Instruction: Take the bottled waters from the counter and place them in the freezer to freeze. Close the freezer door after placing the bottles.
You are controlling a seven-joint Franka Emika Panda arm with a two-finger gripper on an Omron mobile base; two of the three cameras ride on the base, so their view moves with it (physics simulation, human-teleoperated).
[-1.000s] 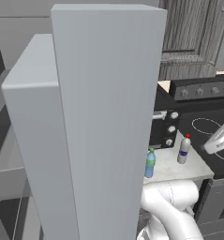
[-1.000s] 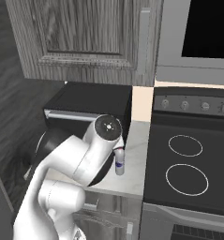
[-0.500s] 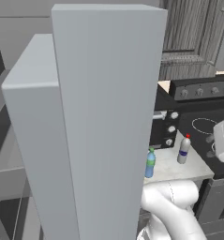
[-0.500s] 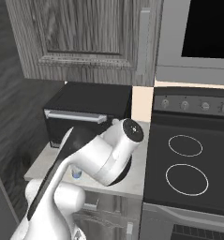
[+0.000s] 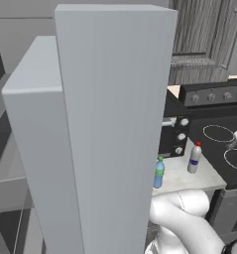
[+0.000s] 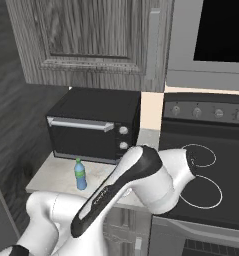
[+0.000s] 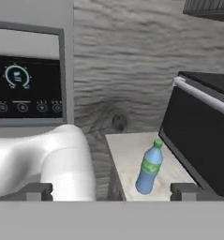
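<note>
Dark finger tips are seen spread wide apart with nothing between them, the gripper point(image 7: 111, 191) being aimed along the counter point(image 7: 127, 154), and the blue bottle point(image 7: 148, 167) is found ahead of the jaws, slightly toward the right tip, upright with its long axis vertical, just in front of the black toaster oven point(image 7: 202, 140). The red-capped bottle point(image 5: 194, 158) is seen standing upright further along from the toaster oven, toward the stovetop point(image 5: 221, 144), apart from the blue one, so the blue bottle is judged nearer the jaws
</note>
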